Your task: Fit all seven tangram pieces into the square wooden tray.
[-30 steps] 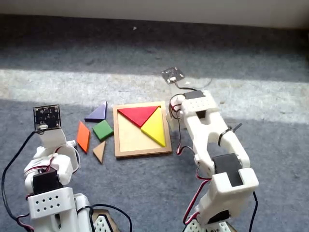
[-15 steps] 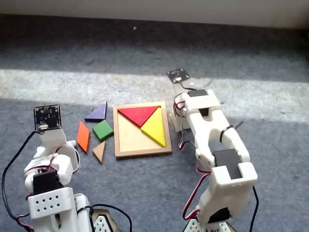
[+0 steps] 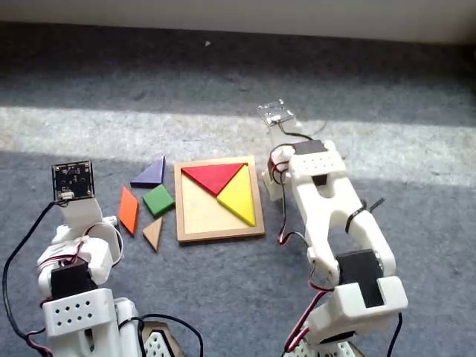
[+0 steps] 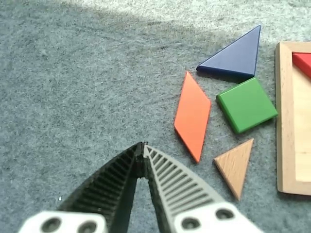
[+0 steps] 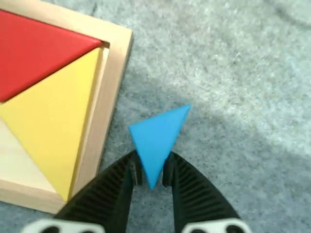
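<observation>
The square wooden tray [image 3: 183, 223] holds a red triangle [image 3: 214, 177] and a yellow triangle [image 3: 239, 201]. In the right wrist view my right gripper [image 5: 150, 171] is shut on a small blue triangle [image 5: 158, 136], over the carpet just outside the tray's rim [image 5: 114, 92]. A dark blue triangle [image 4: 238, 56], an orange parallelogram [image 4: 193, 115], a green square [image 4: 247, 104] and a tan triangle [image 4: 235, 164] lie on the carpet left of the tray. My left gripper [image 4: 142, 146] is shut with nothing in it, a short way from the orange piece.
Grey carpet covers the whole surface. The right arm [image 3: 327, 216] stretches along the tray's right side, and the left arm [image 3: 74, 260] is folded at the near left. Open carpet lies beyond the tray.
The right arm has barely moved and is still beside the tray's right edge. The left arm and the loose pieces have not moved.
</observation>
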`<state>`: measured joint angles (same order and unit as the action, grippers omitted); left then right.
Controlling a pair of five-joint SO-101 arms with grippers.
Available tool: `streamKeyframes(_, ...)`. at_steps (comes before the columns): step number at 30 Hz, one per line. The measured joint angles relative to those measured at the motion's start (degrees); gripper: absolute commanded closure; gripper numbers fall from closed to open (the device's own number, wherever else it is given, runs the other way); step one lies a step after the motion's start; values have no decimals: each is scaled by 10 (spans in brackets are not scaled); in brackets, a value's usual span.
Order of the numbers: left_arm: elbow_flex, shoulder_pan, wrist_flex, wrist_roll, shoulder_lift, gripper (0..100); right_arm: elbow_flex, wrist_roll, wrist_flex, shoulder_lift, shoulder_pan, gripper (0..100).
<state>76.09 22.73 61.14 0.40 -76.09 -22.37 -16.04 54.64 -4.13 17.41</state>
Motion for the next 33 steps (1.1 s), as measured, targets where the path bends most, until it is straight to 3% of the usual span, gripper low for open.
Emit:
streamKeyframes(9, 0, 0, 0, 0, 0, 992, -31, 0, -14, 45, 3, 957)
streamKeyframes(15, 0, 0, 0, 0, 0, 992, -84, 0, -14, 132, 62, 955)
streamKeyframes(20, 0, 0, 0, 0, 0, 992, -99, 0, -47, 146, 64, 821)
streamKeyframes(24, 0, 0, 0, 0, 0, 992, -99, 10, -88, 104, 58, 718)
streamKeyframes(33, 0, 0, 0, 0, 0, 992, 0, -4, -96, -36, 40, 712)
